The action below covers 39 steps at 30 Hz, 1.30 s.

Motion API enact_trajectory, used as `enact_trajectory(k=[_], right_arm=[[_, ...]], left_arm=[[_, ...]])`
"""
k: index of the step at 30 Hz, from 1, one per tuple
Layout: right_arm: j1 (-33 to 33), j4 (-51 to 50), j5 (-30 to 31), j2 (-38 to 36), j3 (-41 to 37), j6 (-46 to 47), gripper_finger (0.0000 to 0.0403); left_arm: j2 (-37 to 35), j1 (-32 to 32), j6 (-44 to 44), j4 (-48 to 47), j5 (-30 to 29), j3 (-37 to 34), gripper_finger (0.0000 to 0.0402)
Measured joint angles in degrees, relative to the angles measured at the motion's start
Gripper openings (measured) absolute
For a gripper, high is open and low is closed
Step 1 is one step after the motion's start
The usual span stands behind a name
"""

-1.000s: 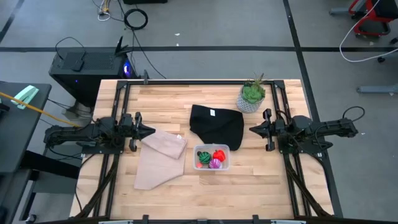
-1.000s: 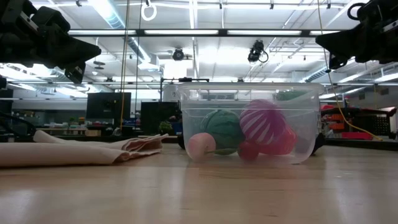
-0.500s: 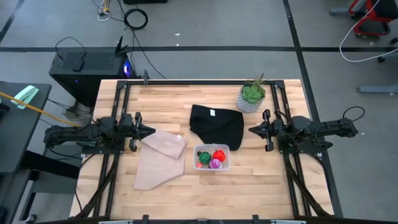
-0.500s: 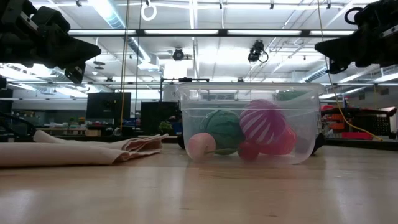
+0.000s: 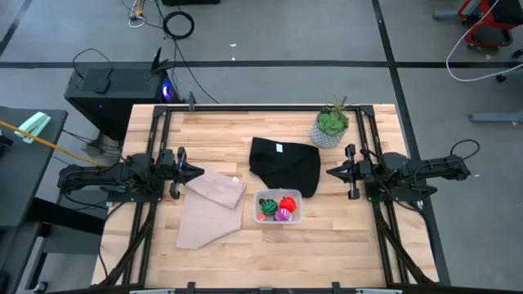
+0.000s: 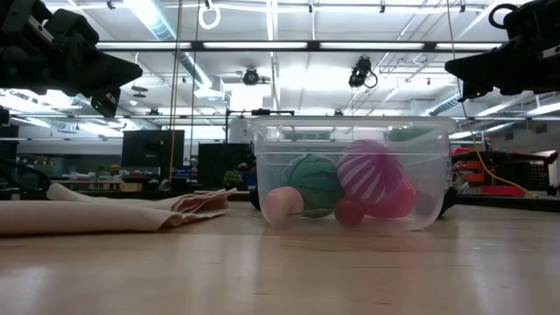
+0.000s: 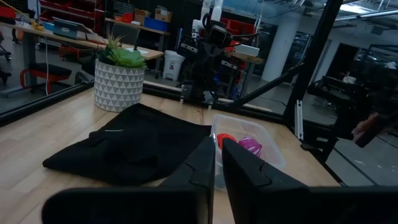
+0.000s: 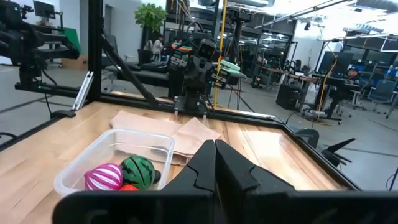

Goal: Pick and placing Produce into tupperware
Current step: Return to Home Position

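The tupperware (image 5: 298, 214) is being carried by the table (image 5: 343, 241) near its middle, just beside the front edge of the black cloth (image 5: 286, 163). The beige cloth (image 5: 208, 214) is lying close by on the left-arm side. All the produce is being held inside the tupperware: the red piece (image 5: 288, 202), the green striped ball (image 5: 266, 209) and the purple ribbed ball (image 5: 283, 216), which are packed against one another. In the low view the purple ribbed ball is being shown highest against the clear wall, with the green striped ball just beside it and the red piece lower, at the far end.

The left arm (image 5: 106, 178) is being held level above the table's left side. The left jaws are pointing inward, just beyond the upper corner of the beige cloth and well apart from the tupperware. In the left wrist view these jaws are being shown drawn almost together, with only a thin slit between them and nothing in their grasp.

The right arm (image 5: 425, 173) is being held level above the table's right side. The right jaws are pointing towards the black cloth, near the potted plant (image 5: 330, 126) and well apart from the tupperware. They are being pressed fully together, and nothing is being gripped.
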Motion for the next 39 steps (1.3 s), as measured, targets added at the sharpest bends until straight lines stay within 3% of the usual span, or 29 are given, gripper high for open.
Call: enact_trajectory(k=[15,22,39], right_arm=[[0.0,0.0,0.0,0.02,0.04,-0.04,0.0016],[0.0,0.0,0.0,0.02,0.04,-0.04,0.0016],[0.0,0.01,0.0,0.02,0.04,-0.04,0.0018]], left_arm=[[0.0,0.0,0.14,0.0,-0.02,0.0,0.004],[0.0,0.01,13.54,0.0,-0.02,0.02,0.003],[0.0,0.01,14.99,-0.02,-0.02,0.01,0.0034]])
